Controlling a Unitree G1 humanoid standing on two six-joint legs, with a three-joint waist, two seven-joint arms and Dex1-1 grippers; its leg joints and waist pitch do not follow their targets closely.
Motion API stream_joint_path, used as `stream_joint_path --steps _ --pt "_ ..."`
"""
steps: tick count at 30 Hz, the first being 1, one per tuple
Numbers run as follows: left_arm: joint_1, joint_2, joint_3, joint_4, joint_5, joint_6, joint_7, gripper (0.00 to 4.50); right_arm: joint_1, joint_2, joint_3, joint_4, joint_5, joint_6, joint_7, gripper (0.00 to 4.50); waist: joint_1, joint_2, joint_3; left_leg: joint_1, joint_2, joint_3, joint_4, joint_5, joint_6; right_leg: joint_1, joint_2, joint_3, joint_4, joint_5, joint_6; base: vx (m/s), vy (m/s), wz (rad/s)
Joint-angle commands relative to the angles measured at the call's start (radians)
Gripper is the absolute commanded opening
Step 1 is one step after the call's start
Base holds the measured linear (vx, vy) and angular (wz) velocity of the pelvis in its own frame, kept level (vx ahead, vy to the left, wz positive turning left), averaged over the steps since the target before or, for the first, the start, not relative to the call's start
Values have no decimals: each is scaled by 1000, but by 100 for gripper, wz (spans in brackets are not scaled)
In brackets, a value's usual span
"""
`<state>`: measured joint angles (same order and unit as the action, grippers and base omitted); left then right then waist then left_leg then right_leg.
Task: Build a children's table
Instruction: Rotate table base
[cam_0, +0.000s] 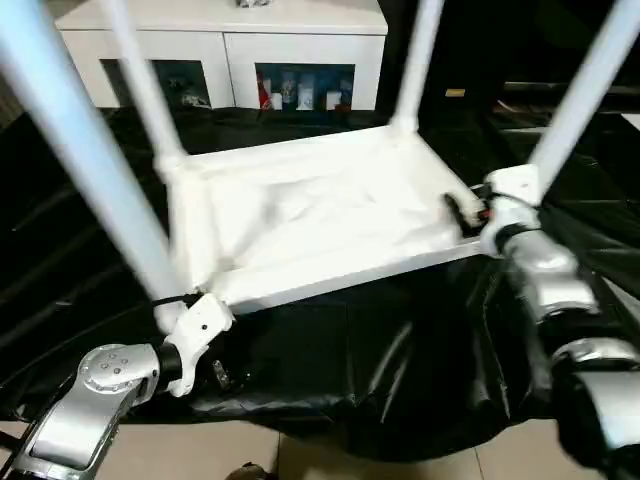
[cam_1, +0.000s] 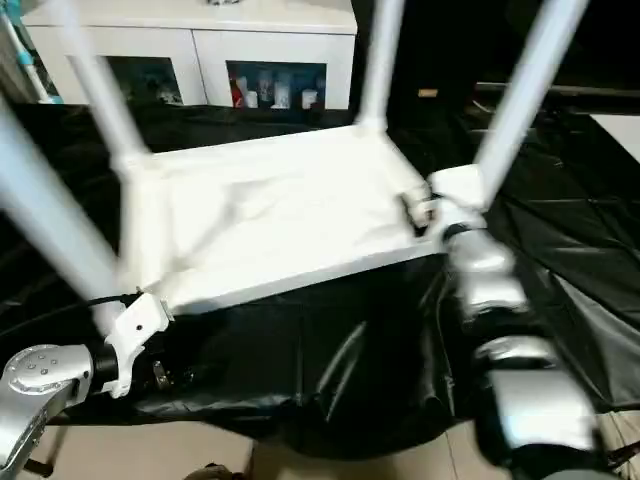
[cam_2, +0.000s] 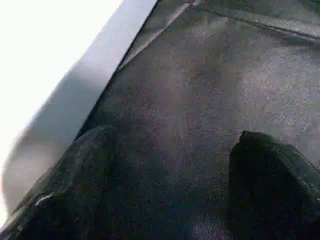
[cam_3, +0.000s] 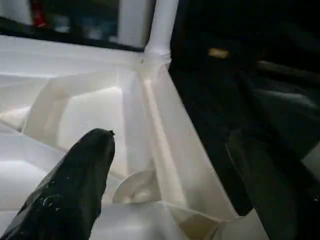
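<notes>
On the black cloth (cam_0: 400, 370) before a white cabinet (cam_0: 225, 40), the upturned children's table (cam_0: 310, 220) sits between both spread-fingered, empty grippers.

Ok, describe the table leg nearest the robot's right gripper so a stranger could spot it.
Find the upturned children's table on the black cloth. At its corner beside the right gripper, one white leg rises. Unlike the other three, it stands right next to that silver arm.

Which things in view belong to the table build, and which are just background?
Belonging to the job:
children's table, upside down
four legs standing in its corners

Just there:
black-draped table
white cabinet
</notes>
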<state>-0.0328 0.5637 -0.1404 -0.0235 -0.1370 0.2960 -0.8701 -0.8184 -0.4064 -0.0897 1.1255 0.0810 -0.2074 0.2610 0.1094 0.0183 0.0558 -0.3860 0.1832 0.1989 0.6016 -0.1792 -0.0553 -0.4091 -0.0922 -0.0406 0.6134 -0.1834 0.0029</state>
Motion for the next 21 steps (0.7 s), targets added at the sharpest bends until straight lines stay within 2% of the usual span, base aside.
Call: stream_joint_path --steps 1,2,5,7,8,9,10,11,14,17,20,21 --pt "34 13 30 -9 -25 -33 -24 441 -24 -20 -14 16 -8 -39 15 398 -10 10 -72 19 32 -16 -69 -234 23 44 -35 25 -54 -96 -241 0 0 0" --pt "35 13 31 -9 -26 -34 -25 441 -24 -20 -14 16 -8 -39 16 398 -11 8 -73 19 32 -16 -70 -236 26 45 -35 25 -55 -96 -242 0 0 0" --pt "118 50 61 -19 -62 -91 -83 441 -13 4 -3 0 -3 -71 85 398 -19 12 -72 18 35 -17 -70 -252 36 44 -35 23 -56 -107 -248 0 0 0" --pt "171 75 117 10 -98 -132 -121 441 3 31 3 -27 15 -91 147 398 -29 11 -69 15 38 -17 -74 -275 40 43 -33 21 -58 -129 -253 0 0 0" --pt "193 88 149 35 -116 -157 -143 441 14 44 7 -44 26 -101 180 398 -27 13 -69 17 38 -16 -72 -282 42 42 -33 21 -57 -135 -255 0 0 0" --pt "202 94 162 44 -122 -168 -152 441 19 50 9 -50 30 -105 194 398 -31 11 -67 12 39 -16 -74 -293 45 44 -35 22 -57 -154 -250 0 0 0" --pt "213 99 193 59 -140 -176 -161 441 32 60 13 -69 39 -110 223 398 -32 14 -67 21 42 -14 -75 -304 42 37 -31 22 -60 -171 -250 0 0 0" --pt "217 99 213 65 -151 -175 -163 441 41 65 15 -81 44 -112 237 398 -30 15 -65 26 45 -12 -76 -318 37 32 -30 23 -61 -174 -256 0 0 0" --pt "201 87 368 169 -226 -240 -143 441 113 101 35 -167 70 -110 312 398 -23 18 -64 27 44 -12 -77 -329 30 32 -29 25 -61 -182 -249 0 0 0" --pt "188 90 439 234 -276 -268 -141 441 157 116 50 -190 54 -107 301 398 -17 22 -65 36 46 -13 -83 -362 2 27 -27 25 -60 -193 -247 0 0 0" --pt "178 106 485 278 -311 -292 -146 441 207 134 45 -220 41 -138 274 398 -17 18 -63 32 47 -16 -88 -377 -7 29 -30 27 -61 -209 -238 0 0 0" --pt "152 112 519 308 -329 -301 -142 441 238 148 29 -253 62 -138 267 398 -15 20 -62 37 45 -14 -88 -387 -11 25 -30 29 -64 -221 -230 0 0 0"
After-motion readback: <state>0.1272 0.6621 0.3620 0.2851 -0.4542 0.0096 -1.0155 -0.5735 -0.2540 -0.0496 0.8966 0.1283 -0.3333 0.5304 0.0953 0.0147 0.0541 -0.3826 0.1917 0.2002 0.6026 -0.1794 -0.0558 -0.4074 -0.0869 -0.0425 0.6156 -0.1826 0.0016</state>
